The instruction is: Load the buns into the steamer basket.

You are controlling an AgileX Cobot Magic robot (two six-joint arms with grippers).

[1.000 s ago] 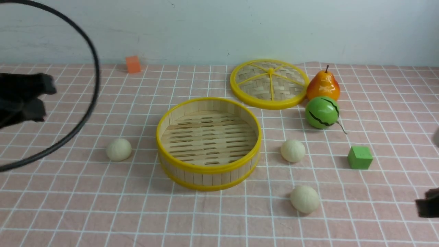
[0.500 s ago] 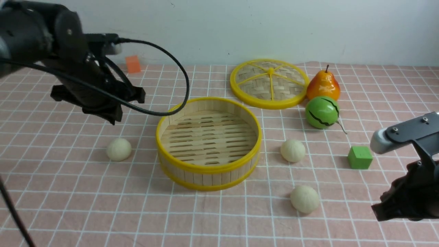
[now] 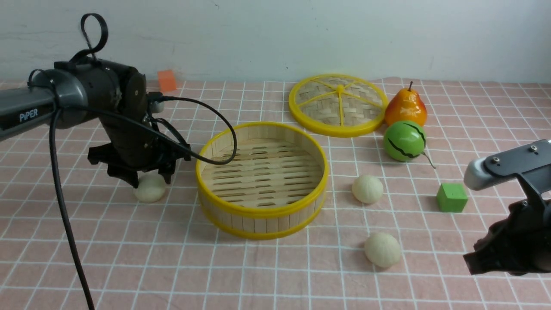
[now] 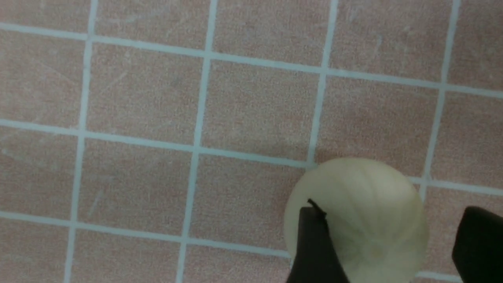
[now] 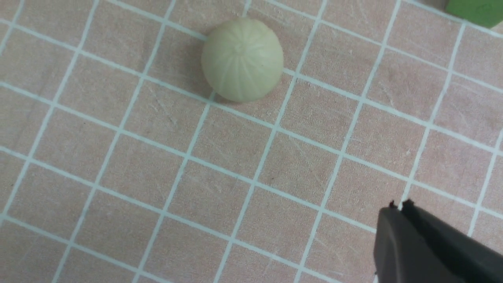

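The steamer basket [image 3: 261,212] stands empty mid-table. Three cream buns lie on the cloth: one left of the basket [image 3: 149,189], one right of it [image 3: 367,189], one nearer the front right [image 3: 382,249]. My left gripper [image 3: 147,179] is open and low over the left bun, one finger on each side. In the left wrist view that bun [image 4: 365,204] sits between the dark fingers [image 4: 314,251], and the gripper [image 4: 393,239] has a gap on one side. My right gripper [image 3: 472,263] is shut and empty at the front right, clear of the buns. The right wrist view shows it [image 5: 399,205] shut and one bun [image 5: 242,65].
The flat woven lid [image 3: 340,105] lies behind the basket on the right. An orange pear [image 3: 406,107] and the green melon ball [image 3: 403,141] stand beside it. A green cube [image 3: 451,197] sits near the right arm and shows in its wrist view [image 5: 473,8]. An orange cube [image 3: 167,80] is far back left.
My left arm has swung in from the left and come down over the left bun. My right arm came in from the right edge, then held nearly still.
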